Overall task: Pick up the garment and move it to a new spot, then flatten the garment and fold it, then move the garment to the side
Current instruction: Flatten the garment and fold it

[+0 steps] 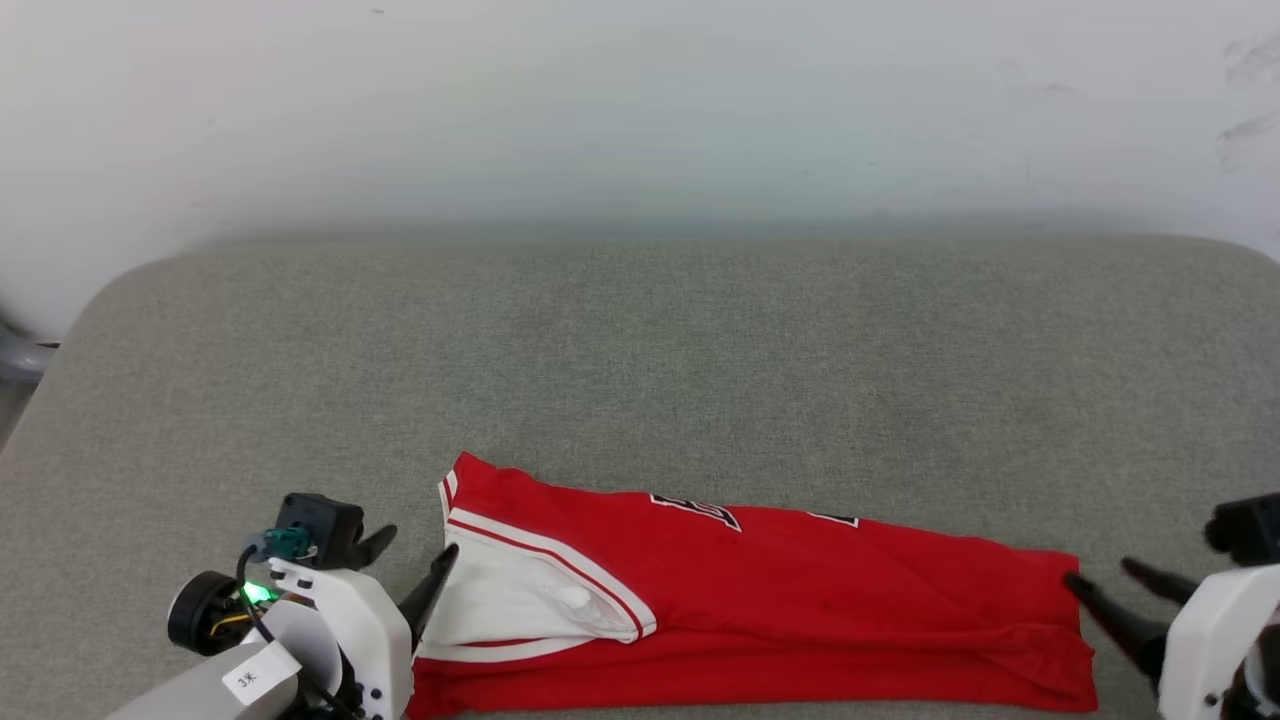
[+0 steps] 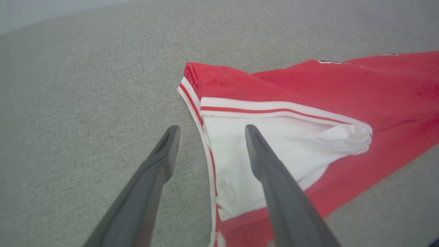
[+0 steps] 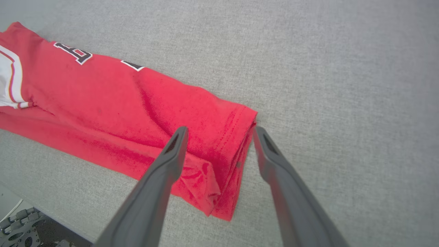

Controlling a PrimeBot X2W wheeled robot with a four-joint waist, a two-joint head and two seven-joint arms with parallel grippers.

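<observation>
I see the red jersey-style T-shirt with white sleeves [image 1: 780, 600] lying folded into a long, narrow band along the near edge of the grey woven-fabric pad [image 1: 640, 350], running left to right, with a pale wall [image 1: 640, 100] beyond the pad's far side. Its left end carries a white sleeve edged with red-and-white striped trim, folded over on top of the red body. Along the far fold line, only slivers of the black, white-outlined letters peek out. The right end is the hem, stacked in several wrinkled layers. My left gripper [image 1: 415, 555] sits at the shirt's left end with its jaws spread apart and nothing between them. In the left wrist view [image 2: 211, 130], one dark finger hangs over the white sleeve of the shirt [image 2: 308, 89] and the other over bare grey fabric, with the striped edge between them. I cannot tell whether either tip touches the cloth. My right gripper [image 1: 1100, 573] is at the hem end, and its jaws are likewise wide apart and empty. In the right wrist view [image 3: 221, 130], one finger is above the red cloth [image 3: 120, 109] and the other above the pad just beside the hem. A small green light glows on the left wrist housing [image 1: 258, 592].
</observation>
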